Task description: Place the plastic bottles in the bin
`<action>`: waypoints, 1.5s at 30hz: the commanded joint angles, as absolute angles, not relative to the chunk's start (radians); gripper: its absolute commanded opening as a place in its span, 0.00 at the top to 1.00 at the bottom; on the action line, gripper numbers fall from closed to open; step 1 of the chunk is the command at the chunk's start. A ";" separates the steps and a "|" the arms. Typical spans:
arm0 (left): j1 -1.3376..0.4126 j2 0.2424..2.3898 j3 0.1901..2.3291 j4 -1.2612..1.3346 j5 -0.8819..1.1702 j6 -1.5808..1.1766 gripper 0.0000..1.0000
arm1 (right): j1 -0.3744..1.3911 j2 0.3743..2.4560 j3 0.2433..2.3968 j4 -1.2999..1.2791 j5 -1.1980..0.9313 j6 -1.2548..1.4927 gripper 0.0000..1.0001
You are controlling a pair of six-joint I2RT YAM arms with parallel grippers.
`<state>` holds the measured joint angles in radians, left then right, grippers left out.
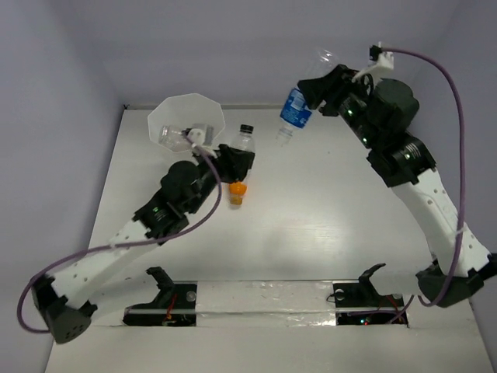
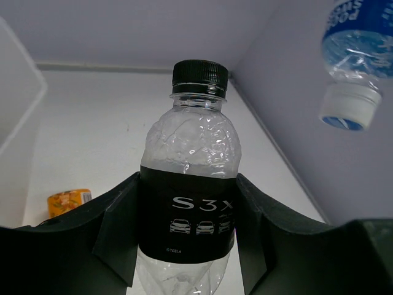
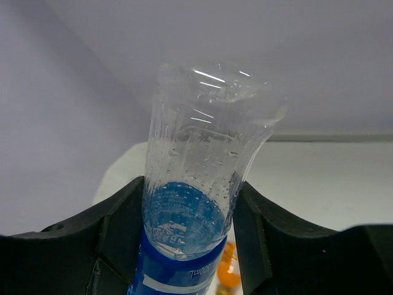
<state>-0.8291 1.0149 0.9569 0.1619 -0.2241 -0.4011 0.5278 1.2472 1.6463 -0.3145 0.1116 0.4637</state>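
Observation:
My left gripper (image 1: 237, 159) is shut on the black-capped bottle (image 1: 244, 140), clear with a black label (image 2: 187, 203), held just right of the bin (image 1: 186, 120). The bin is a translucent white container with an octagonal rim, and a clear bottle (image 1: 175, 135) lies inside it. My right gripper (image 1: 314, 93) is shut on the blue-labelled bottle (image 1: 295, 109), held in the air with its white cap pointing down; it also shows in the left wrist view (image 2: 356, 55) and the right wrist view (image 3: 196, 184). The orange bottle (image 1: 237, 192) lies on the table below the left gripper.
The white table (image 1: 326, 217) ends at grey walls at the back and both sides. The bin's wall (image 2: 15, 104) stands at the left of the left wrist view. Two black fixtures (image 1: 167, 291) sit at the near edge.

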 commanded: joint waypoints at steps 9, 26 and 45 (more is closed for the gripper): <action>-0.827 0.467 0.891 -0.153 -0.682 -0.486 0.65 | 0.704 1.785 2.302 -0.268 0.142 0.434 0.72; -0.827 0.492 1.018 -0.006 -0.788 -0.269 0.64 | 0.822 2.198 2.551 -0.104 0.236 0.328 0.51; -0.787 0.856 1.158 0.215 -0.804 -0.135 0.63 | 0.831 1.719 1.970 -0.002 0.281 0.293 0.83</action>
<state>-0.8124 0.7982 1.0966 0.1432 -0.8009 -0.1772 0.8310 1.8568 2.0834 -0.0982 0.2409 0.2909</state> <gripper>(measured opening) 0.484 0.255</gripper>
